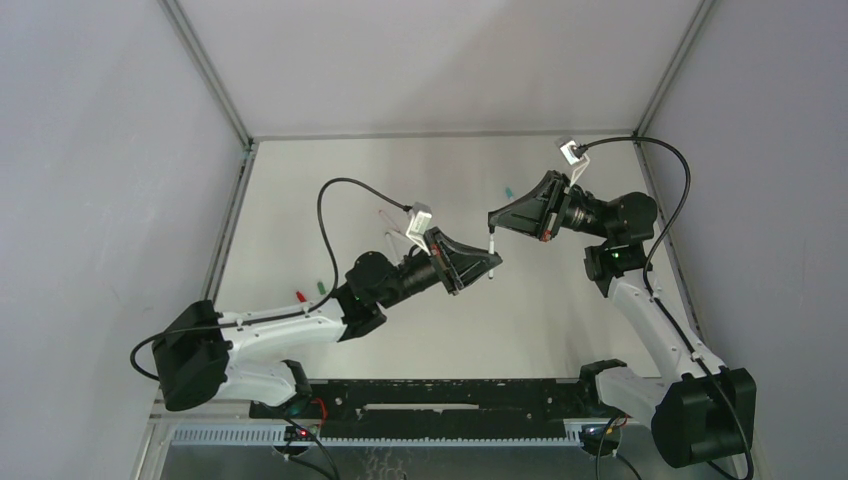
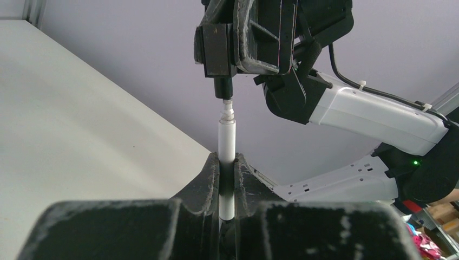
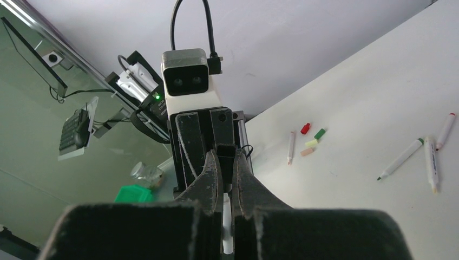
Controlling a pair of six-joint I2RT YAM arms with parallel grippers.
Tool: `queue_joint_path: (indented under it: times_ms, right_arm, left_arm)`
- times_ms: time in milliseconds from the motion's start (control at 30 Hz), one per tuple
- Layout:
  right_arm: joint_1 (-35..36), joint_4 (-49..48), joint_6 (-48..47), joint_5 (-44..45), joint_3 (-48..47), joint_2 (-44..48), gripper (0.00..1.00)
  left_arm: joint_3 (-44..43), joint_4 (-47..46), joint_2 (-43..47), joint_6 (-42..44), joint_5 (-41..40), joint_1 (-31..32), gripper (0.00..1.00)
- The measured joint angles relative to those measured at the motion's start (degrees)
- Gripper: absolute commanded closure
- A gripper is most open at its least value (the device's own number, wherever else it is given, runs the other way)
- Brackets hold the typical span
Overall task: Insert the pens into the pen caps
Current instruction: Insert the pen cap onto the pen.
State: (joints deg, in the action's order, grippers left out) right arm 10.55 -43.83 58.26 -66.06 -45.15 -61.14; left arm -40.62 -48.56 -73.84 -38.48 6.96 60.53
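My left gripper is shut on a white pen, held up off the table with its tip pointing at the right gripper. My right gripper is shut on a black cap, its opening facing the pen. The pen's tip sits right at the cap's mouth, in line with it. Several other pens lie on the table. Red, green, yellow-green and peach caps lie together near them.
A teal cap lies alone at the back of the table. Loose pens lie behind the left arm. Grey walls close in the left, back and right sides. A black rail runs along the near edge.
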Motion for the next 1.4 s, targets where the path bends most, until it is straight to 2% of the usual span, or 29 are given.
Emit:
queue_joint_path:
  times_ms: [800,1133,1267,1400]
  right_arm:
    - [1.64,2.80,-2.45,0.85,0.02,-0.13,1.00]
    - [3.87,5.46,-6.97,5.16,0.02,-1.57,1.00]
    - [5.70,5.46,-9.77,9.20,0.02,-2.84,1.00]
    - [7.56,6.82,-15.50,13.35,-0.15,-4.28,1.00]
  left_arm:
    - [-0.02,0.33,0.44,1.31,-1.42,-1.05,1.00]
    - [-0.13,3.58,1.27,4.50,-1.57,-3.37,1.00]
    - [-1.33,6.10,1.22,3.91,-2.27,-5.01,1.00]
    - [-3.72,10.97,0.74,1.84,0.72,-8.33,1.00]
